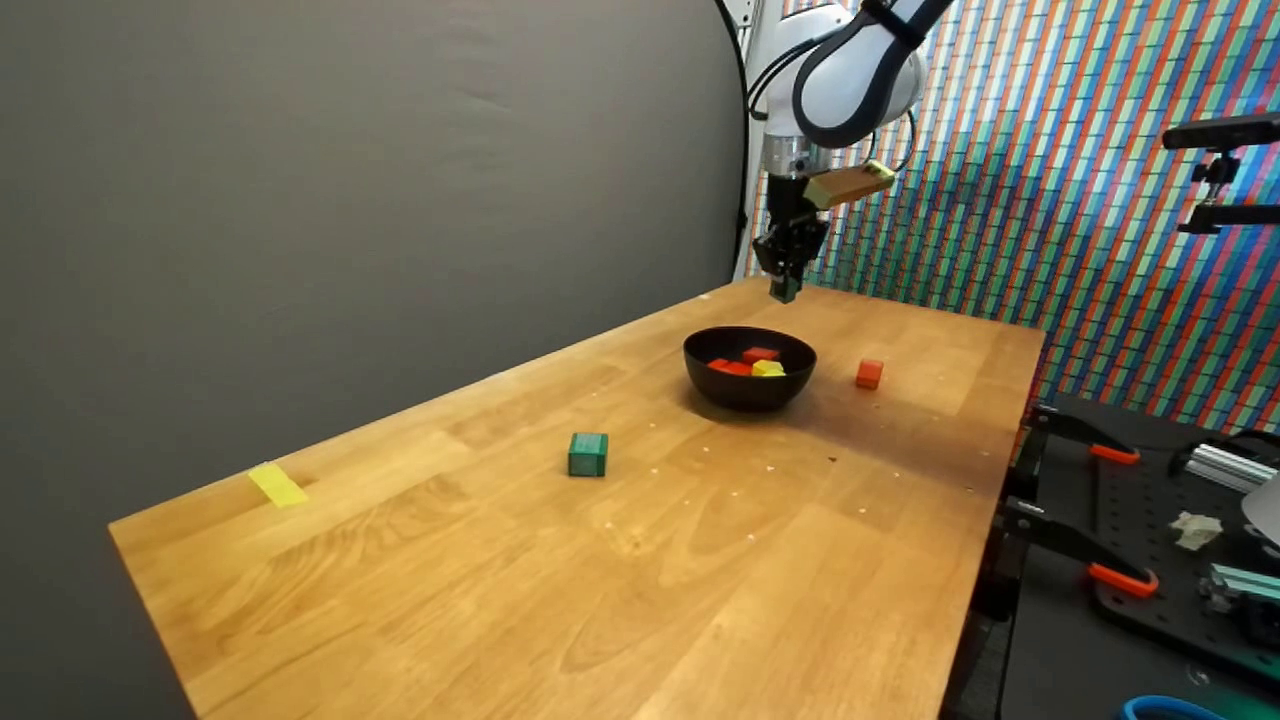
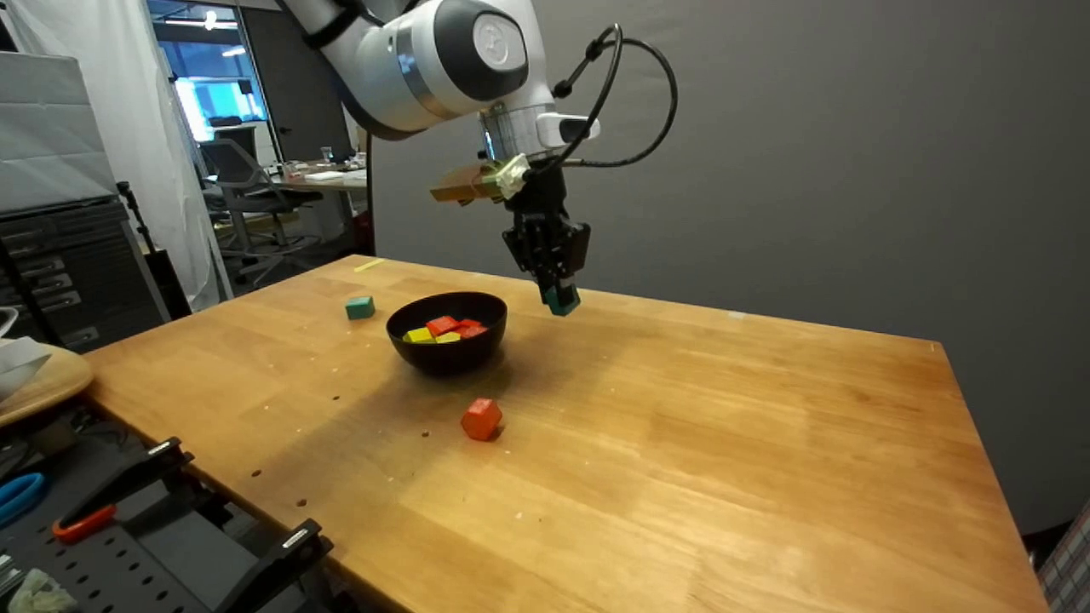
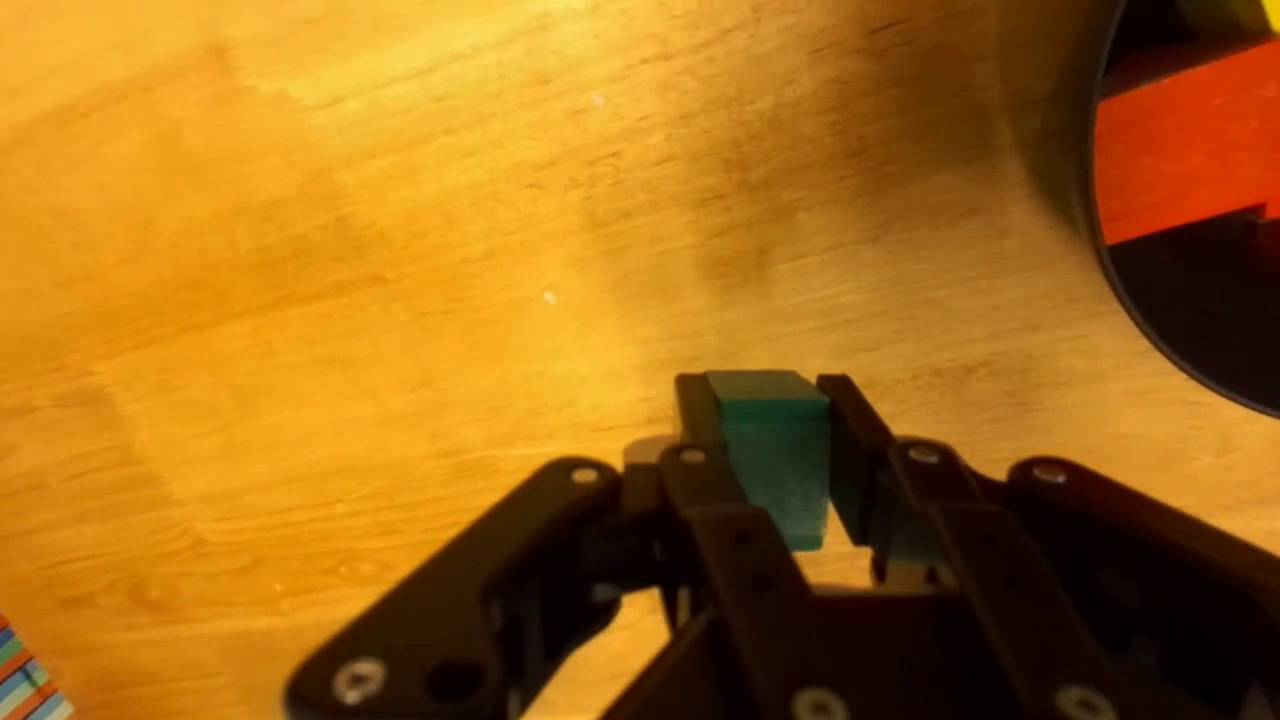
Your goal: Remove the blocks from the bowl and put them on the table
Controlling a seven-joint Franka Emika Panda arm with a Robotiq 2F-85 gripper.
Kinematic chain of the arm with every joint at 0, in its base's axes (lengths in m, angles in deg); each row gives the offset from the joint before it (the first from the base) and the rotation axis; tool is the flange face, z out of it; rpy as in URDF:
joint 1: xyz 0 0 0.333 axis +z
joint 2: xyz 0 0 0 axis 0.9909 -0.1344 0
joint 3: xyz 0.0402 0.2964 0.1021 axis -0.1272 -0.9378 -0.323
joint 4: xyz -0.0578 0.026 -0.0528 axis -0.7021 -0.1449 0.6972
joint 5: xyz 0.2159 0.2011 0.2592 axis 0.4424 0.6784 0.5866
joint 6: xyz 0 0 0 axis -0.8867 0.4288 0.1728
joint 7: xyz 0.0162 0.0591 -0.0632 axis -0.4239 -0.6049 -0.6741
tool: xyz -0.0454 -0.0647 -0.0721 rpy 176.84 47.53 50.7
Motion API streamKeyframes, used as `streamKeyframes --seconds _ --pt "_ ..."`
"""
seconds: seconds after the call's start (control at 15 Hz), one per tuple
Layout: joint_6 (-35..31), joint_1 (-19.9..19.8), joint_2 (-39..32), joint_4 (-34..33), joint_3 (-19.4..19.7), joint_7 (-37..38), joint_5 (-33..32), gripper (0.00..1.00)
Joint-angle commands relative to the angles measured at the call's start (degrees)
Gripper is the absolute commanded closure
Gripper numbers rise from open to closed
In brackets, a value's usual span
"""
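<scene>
My claw is clamped snug on a green block, a finger pressed to either side, and the pair of us hang in the air over the bench, beside the bowl and clear of its rim. The block sits squarely between my fingertips, its lower end showing at the tips; its long axis looks to run with my fingers, pointing down at the bench. Inside the bowl, red blocks and yellow blocks lie together, one red angling inward from the rim in the wrist view; whether it touches the wall, I can't tell. On the bench, an orange block sits to the right of the bowl in an exterior view, and a second green block lies to the bowl's left in both exterior views.
</scene>
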Motion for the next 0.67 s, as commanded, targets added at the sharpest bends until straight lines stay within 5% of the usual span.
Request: streamKeyframes --seconds 0.0,0.07,0.2,0.27,0.6 --pt "2.6 1.3 -7.8 -7.8 1.3 0.9 -0.1 0.8" --pt "3.0 1.2 -9.3 -9.2 1.5 0.7 0.3 0.78" --pt "3.9 0.9 -11.6 -11.2 1.7 0.1 0.8 0.45" --pt "4.3 0.9 -12.2 -11.9 1.7 -0.1 1.0 0.4" --pt "3.5 -0.6 -3.4 -6.3 -1.4 -7.6 3.7 0.01"
